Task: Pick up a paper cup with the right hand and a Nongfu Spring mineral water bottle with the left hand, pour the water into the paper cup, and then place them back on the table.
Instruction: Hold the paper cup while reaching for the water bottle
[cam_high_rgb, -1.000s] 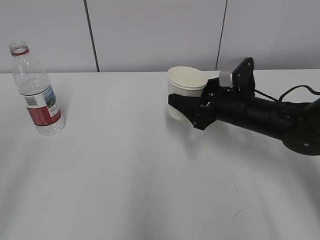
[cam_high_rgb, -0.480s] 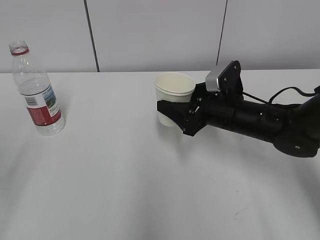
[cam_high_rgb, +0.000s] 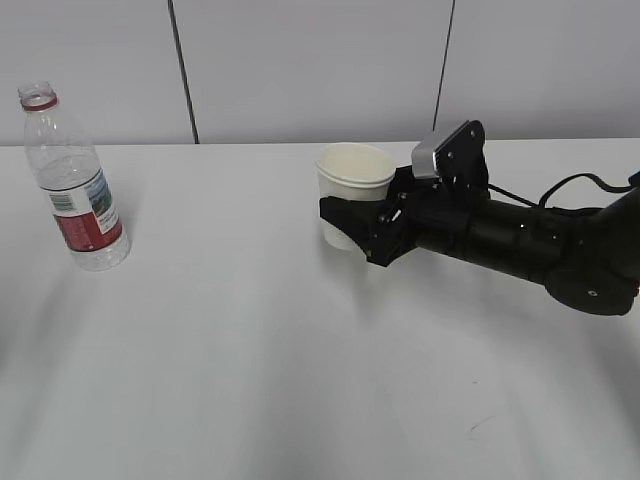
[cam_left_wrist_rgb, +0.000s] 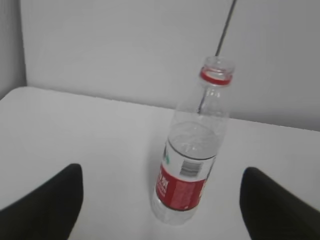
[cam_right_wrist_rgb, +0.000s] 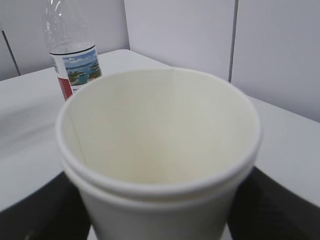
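With the right pincer (cam_high_rgb: 352, 224) clamped on the paper cup (cam_high_rgb: 352, 192), the left pincer (cam_left_wrist_rgb: 160, 200), jaws apart, must next close on the Nongfu Spring mineral water bottle (cam_left_wrist_rgb: 192, 160) just ahead of it.

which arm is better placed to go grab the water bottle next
The left. Its open gripper faces the water bottle, which stands upright between its fingers' line of approach. The right gripper already grips the paper cup.

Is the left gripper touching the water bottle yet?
Apart. The left wrist view shows the bottle standing free on the table, with white tabletop visible between it and each finger of the left gripper.
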